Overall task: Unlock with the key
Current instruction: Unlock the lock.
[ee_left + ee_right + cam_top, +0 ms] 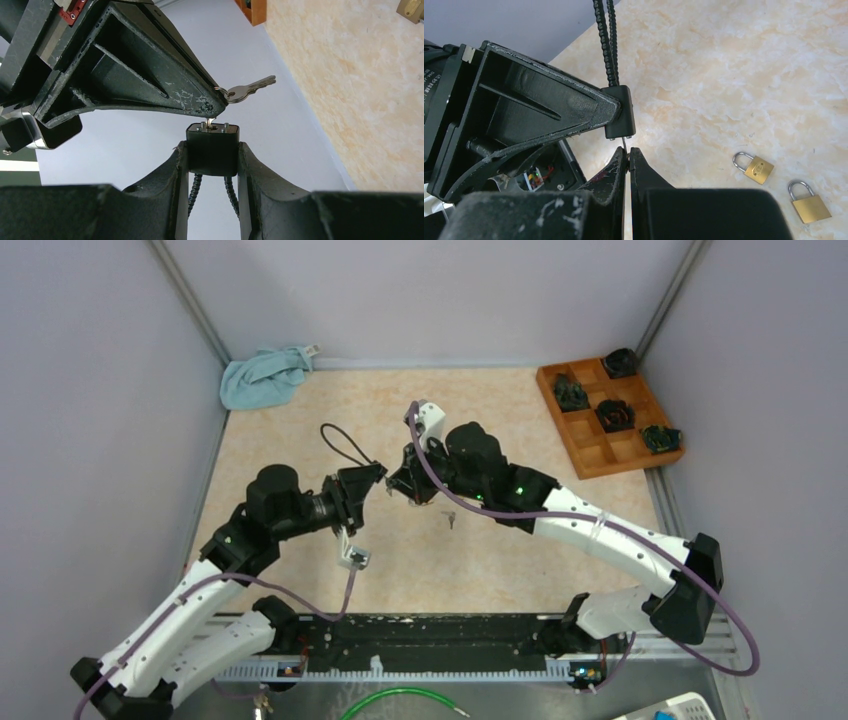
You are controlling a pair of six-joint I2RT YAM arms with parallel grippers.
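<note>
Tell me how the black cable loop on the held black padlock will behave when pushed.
The black cable loop looks segmented and curves freely, so it would probably flex and swing rather than resist. It seems thin, likely light. Its black padlock body is clamped in the left tool, so only the loop should move.

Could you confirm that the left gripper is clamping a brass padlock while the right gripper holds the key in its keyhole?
Not quite: the left wrist view shows the left gripper clamping a black cable lock, not a brass padlock. The right gripper does hold the key in its keyhole.
</note>
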